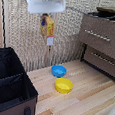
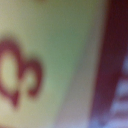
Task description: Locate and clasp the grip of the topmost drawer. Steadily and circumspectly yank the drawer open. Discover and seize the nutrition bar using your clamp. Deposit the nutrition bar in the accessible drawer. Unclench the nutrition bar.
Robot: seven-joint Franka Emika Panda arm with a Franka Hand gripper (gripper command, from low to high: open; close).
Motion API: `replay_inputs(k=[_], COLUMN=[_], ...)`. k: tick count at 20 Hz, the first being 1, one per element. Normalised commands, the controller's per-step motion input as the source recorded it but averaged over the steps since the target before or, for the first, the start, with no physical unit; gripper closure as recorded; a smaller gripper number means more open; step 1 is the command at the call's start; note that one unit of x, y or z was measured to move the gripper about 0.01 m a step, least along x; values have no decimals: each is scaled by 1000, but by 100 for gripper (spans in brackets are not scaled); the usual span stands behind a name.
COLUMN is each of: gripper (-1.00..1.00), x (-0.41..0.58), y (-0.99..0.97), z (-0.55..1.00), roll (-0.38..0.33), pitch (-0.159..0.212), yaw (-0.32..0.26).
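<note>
Upper centre of the exterior view, the white-block pincer (image 1: 46,16) holds the red-yellow-green nutrition bar packet (image 1: 47,27) aloft; the dark brown topmost drawer (image 1: 102,30), upper right, looks open; depositing remains

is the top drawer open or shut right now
Open: the top drawer juts forward past the lower drawer, its dark inside showing. The nutrition bar hangs from the hand.

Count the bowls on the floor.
2. The blue bowl sits nearer the slatted wall; the yellow bowl lies just in front of it, nearly touching. The black case could hide others.
</note>
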Motion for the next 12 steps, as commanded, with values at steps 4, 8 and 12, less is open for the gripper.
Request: replay_inputs(k=[4,8,12], gripper=[100,100,100], x=[-707,39,166], y=[-97,-634,-734], z=[945,744,760], roll=[14,111,113], pitch=[-31,-16,-14], yaw=[-48,32,103])
